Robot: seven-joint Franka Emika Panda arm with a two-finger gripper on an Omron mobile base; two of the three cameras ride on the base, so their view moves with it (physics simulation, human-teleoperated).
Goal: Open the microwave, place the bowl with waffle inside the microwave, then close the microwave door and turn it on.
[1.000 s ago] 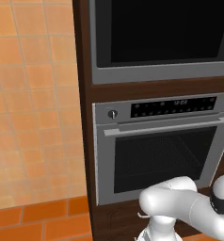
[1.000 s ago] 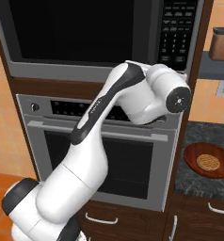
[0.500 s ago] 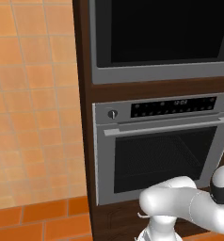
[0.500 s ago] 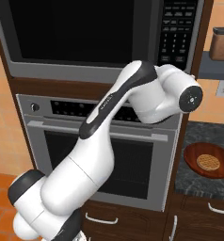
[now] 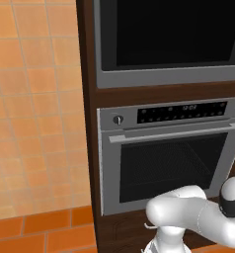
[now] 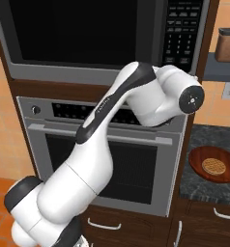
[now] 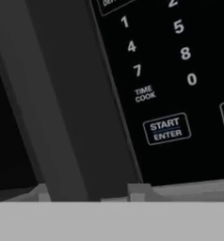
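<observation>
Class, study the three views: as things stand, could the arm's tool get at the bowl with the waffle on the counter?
Probably yes. The bowl lies uncovered on the counter, with nothing around it. The arm's hand is raised at the microwave keypad, so it would have to swing down and to the right first.

Black glossy microwave door [image 6: 83,31] shut flush in its grey frame; black keypad panel [image 7: 170,70] directly ahead, close.
</observation>
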